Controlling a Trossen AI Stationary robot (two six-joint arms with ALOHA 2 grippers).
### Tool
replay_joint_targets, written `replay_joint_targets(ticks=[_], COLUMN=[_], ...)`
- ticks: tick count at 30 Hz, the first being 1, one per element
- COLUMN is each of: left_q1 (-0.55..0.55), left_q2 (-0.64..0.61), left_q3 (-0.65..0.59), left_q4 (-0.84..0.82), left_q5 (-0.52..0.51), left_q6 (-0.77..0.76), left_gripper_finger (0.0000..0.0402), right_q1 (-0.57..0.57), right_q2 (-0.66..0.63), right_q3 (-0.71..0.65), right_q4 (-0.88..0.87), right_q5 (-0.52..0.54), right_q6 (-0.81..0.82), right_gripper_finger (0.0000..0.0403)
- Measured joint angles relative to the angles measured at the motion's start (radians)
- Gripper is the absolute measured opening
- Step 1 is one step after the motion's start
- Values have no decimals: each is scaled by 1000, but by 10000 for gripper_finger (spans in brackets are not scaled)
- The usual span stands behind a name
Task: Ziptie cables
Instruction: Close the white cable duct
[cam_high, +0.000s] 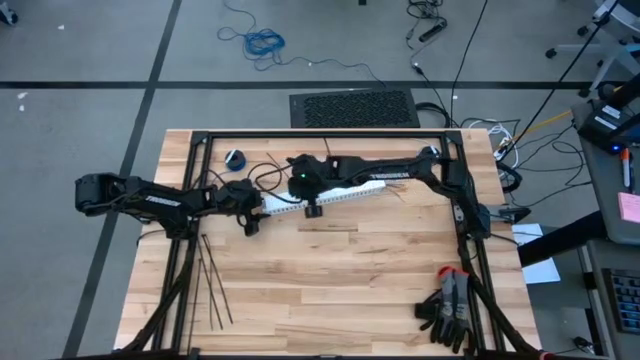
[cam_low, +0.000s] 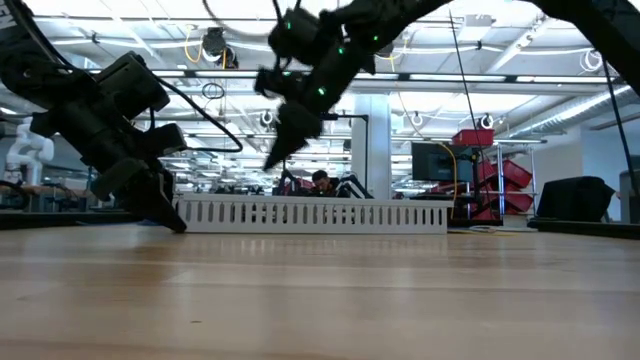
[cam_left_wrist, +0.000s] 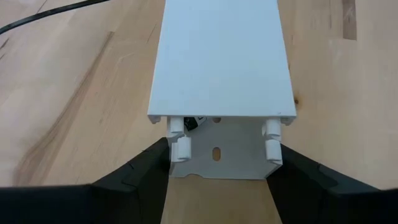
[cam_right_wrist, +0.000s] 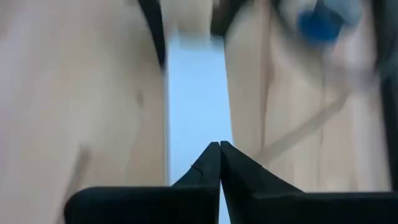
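A long white slotted duct (cam_high: 340, 192) lies across the middle of the table, flat on its base. My left gripper (cam_left_wrist: 221, 155) is closed on its left end. My right gripper (cam_low: 270, 162) is shut and empty; it hangs slanting down, clear above the duct's (cam_right_wrist: 196, 87) middle. Several thin black zipties (cam_high: 210, 285) lie loose on the wood near the front left. The cables are hidden; only something small and dark (cam_left_wrist: 193, 122) shows inside the duct's open end. My left gripper pinches the duct's left end between its two fingers, one finger (cam_left_wrist: 152, 165) on each slotted side wall (cam_left_wrist: 179, 146). The fingers come slanting down from the table's left and lie along the duct. The duct rests flat on the table.
A black metal frame (cam_high: 320, 135) runs round the table's far and side edges. A small blue roll (cam_high: 235, 158) sits at the back left. Black and red gloves (cam_high: 450, 305) lie at the front right. Bare wood stretches in front of the duct.
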Motion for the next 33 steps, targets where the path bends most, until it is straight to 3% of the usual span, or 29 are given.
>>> replay_joint_targets(ticks=[6,16,28,33], left_q1=[0,0,0,0], left_q2=[0,0,0,-11], left_q3=[0,-1,0,0], left_q4=[-2,-10,-13,-12], left_q5=[0,-1,5,14], left_q6=[-3,-7,-6,1], left_gripper_finger=[229,229,229,231], right_q1=[-43,-44,-49,-28], right_q2=[44,164,166,95], right_q3=[1,4,5,-6], right_q4=[-119,136,102,85], right_q5=[3,-171,-170,-146], right_q6=[32,53,62,53], right_gripper_finger=[0,0,0,0])
